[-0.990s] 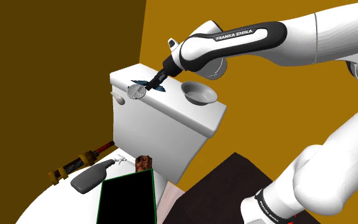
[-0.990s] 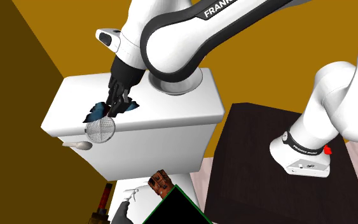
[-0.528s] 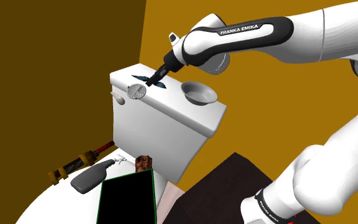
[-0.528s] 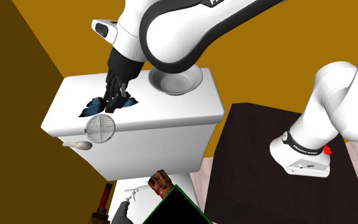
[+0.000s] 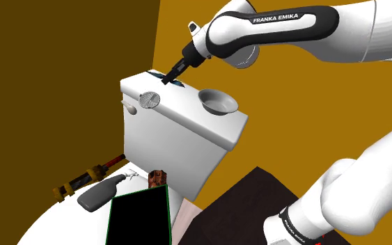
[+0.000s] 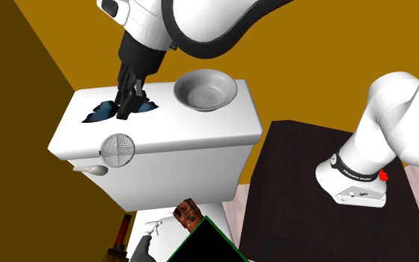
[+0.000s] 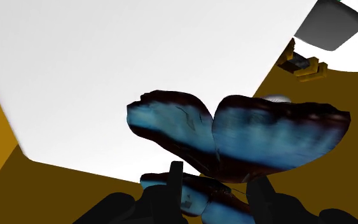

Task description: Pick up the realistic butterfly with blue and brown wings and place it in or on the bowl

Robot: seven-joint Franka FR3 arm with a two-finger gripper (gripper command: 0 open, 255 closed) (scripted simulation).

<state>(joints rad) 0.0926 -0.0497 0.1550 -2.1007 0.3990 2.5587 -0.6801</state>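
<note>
The claw [image 6: 128,110] is pinching the butterfly [image 6: 100,113] by its body, its blue wings with dark brown edges spread to either side. It hangs over the white toilet tank lid [image 6: 193,130], toward the end away from the grey bowl [image 6: 205,91], which sits on the same lid.

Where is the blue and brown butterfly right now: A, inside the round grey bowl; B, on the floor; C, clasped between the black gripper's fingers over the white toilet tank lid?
C: the black gripper is shut on the butterfly over the tank lid; the bowl holds nothing.
</note>
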